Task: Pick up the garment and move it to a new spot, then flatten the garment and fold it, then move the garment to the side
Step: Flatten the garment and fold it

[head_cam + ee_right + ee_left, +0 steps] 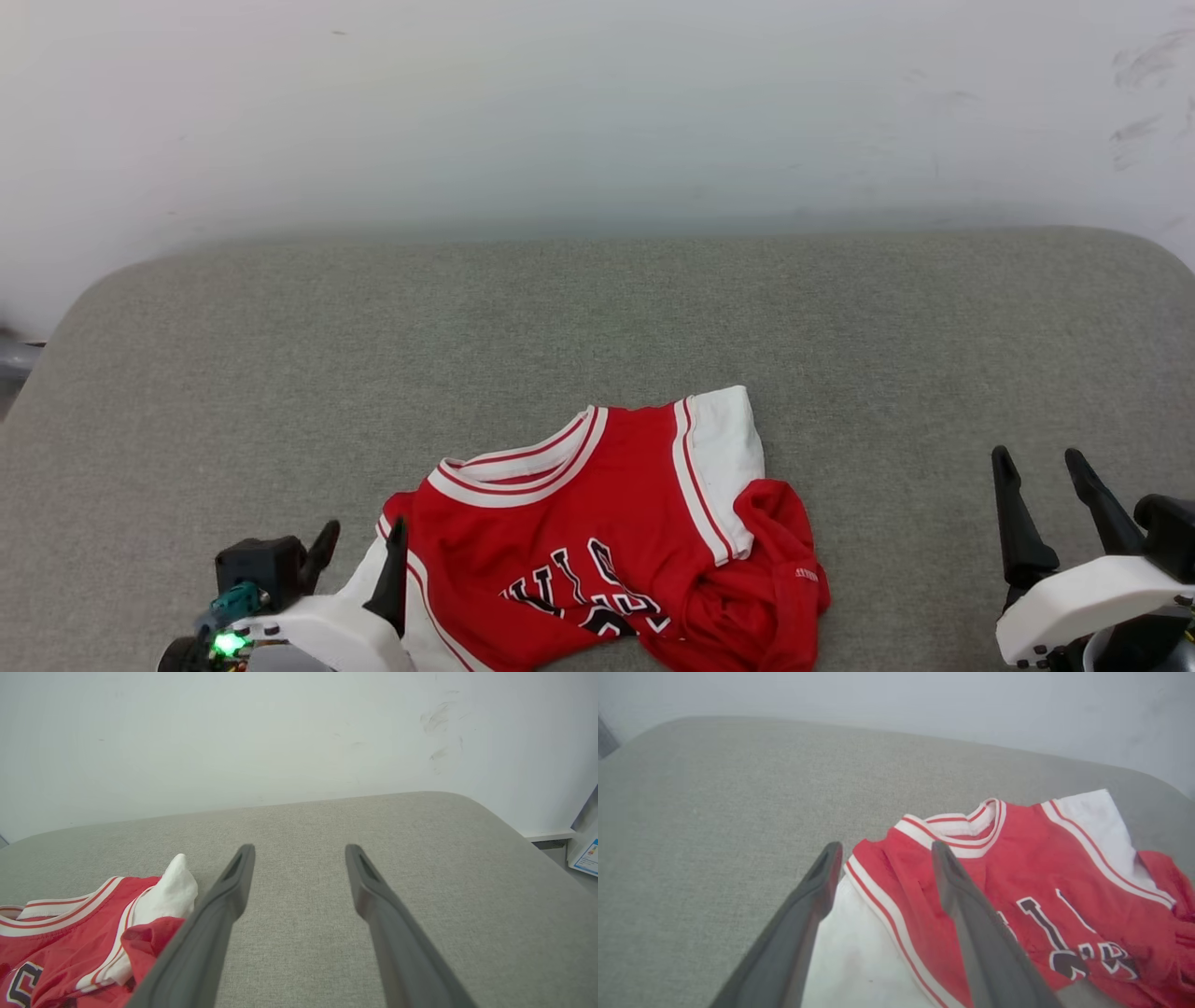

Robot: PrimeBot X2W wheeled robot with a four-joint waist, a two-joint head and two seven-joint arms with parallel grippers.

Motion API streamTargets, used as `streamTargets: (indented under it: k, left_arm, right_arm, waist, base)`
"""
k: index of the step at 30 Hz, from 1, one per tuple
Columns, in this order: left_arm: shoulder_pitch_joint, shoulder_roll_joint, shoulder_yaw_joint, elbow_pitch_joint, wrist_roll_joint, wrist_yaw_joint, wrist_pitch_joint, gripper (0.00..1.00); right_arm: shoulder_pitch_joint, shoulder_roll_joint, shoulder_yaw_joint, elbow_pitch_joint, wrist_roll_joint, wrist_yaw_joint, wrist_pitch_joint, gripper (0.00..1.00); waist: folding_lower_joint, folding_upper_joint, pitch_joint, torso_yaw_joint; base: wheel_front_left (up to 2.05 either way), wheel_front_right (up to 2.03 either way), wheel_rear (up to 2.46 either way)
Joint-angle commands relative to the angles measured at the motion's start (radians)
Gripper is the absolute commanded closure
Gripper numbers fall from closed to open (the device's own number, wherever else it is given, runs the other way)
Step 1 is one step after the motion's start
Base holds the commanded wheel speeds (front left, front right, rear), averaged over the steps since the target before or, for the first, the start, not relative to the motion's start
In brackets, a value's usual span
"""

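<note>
the thin red jersey garment (579,504) with white sleeves lies rumpled, not yet flattened or folded; left gripper (362,546) and right gripper (1038,467) stand empty, fingers apart.

Left gripper (365,532) stood at the lower left of the head view, jaws parted. Right gripper (1037,459) stood at lower right, jaws spread wide, fingers pointing up-frame.

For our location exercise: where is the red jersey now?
In the head view, the garment lies rumpled near the front edge of the grey surface, right beside the left gripper, far from the right gripper.
</note>
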Motion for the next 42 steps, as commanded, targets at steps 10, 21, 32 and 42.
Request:
streamTargets:
  k: [10,21,32,42]
  left_arm:
    - [-0.089,-0.016,0.007,-0.108,0.102,-0.006,-0.207,0.0]
    - [-0.161,-0.053,-0.015,-0.143,0.13,-0.01,-0.236,0.0]
    - [-0.217,-0.103,-0.025,-0.094,0.118,-0.038,-0.255,0.0]
    - [-0.225,-0.118,-0.022,-0.046,0.115,-0.054,-0.263,0.0]
  right_arm:
    - [-0.078,-0.011,-0.033,0.089,0.046,-0.001,0.119,0.0]
    - [-0.304,-0.18,0.195,0.17,0.245,-0.001,0.525,0.0]
    - [-0.49,-0.288,0.38,0.329,0.336,-0.001,0.707,0.0]
    - [-0.466,-0.284,0.47,0.496,0.395,-0.001,0.837,1.0]
  waist:
    - [0.0,-0.0001,0.061,0.076]
    - [0.0,-0.0001,0.176,0.184]
    - [0.0,-0.0001,0.278,0.261]
    - [0.0,-0.0001,0.292,0.266]
  base:
    - [0.0,0.0,0.0]
    - [0.0,0.0,0.0]
    - [0.0,0.0,0.0]
    - [0.0,0.0,0.0]
